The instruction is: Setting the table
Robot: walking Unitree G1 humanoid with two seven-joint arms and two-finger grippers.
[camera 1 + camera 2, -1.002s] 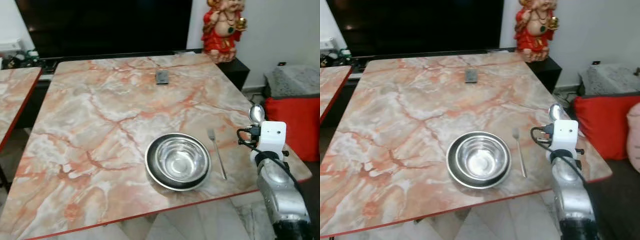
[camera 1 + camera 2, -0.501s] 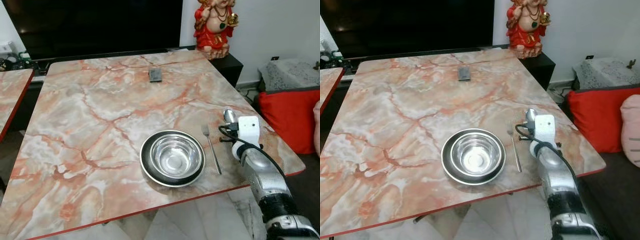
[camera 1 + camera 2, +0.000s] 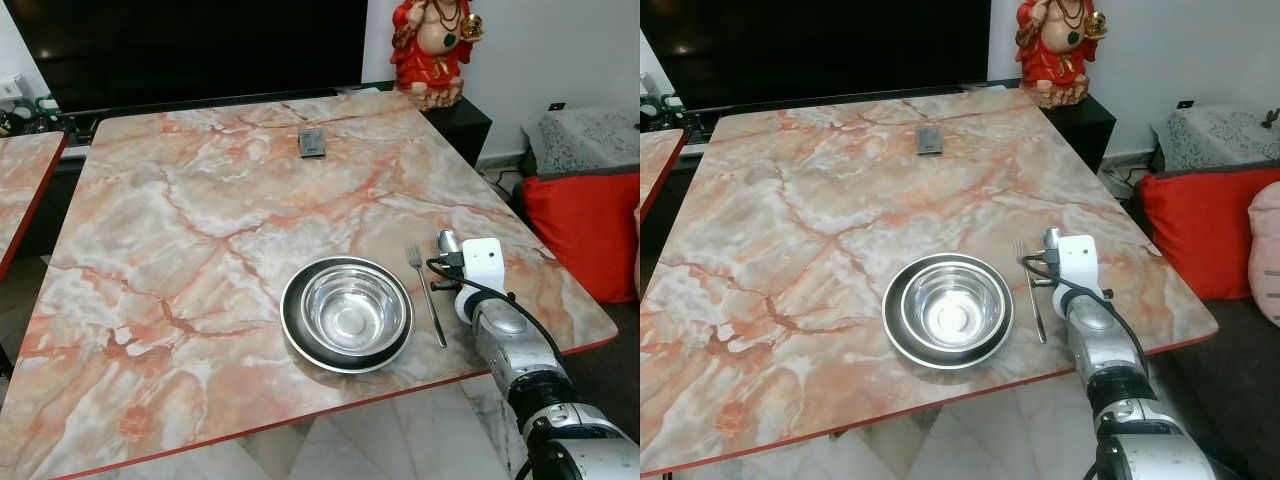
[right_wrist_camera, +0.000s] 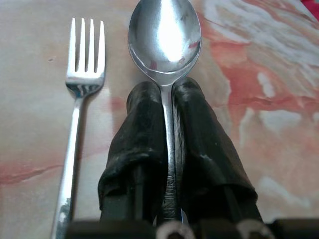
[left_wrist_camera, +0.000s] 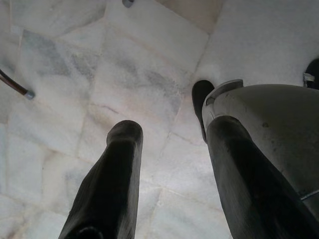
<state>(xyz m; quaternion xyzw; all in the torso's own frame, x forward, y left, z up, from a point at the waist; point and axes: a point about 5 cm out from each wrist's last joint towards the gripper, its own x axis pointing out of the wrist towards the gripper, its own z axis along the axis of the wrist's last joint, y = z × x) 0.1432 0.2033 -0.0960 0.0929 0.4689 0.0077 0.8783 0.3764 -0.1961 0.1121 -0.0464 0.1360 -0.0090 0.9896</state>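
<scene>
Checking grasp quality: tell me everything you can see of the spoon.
The spoon is shiny, silver and metallic-looking, with an oval bowl facing up and a thin handle. The right gripper is shut on the handle just behind the bowl, one black finger on each side, and the rest of the handle shows between them. It is held low over the marble-patterned table, parallel to the fork and on its far side from the steel bowl. Whether it touches the table is unclear.

My right gripper (image 4: pixel 167 97) sits lower right of the head view, arm reaching forward, fingers (image 4: pixel 142 139) pinched tight together. My left gripper (image 5: pixel 169 139) hangs idle, fingers parted, pointing downward.
</scene>
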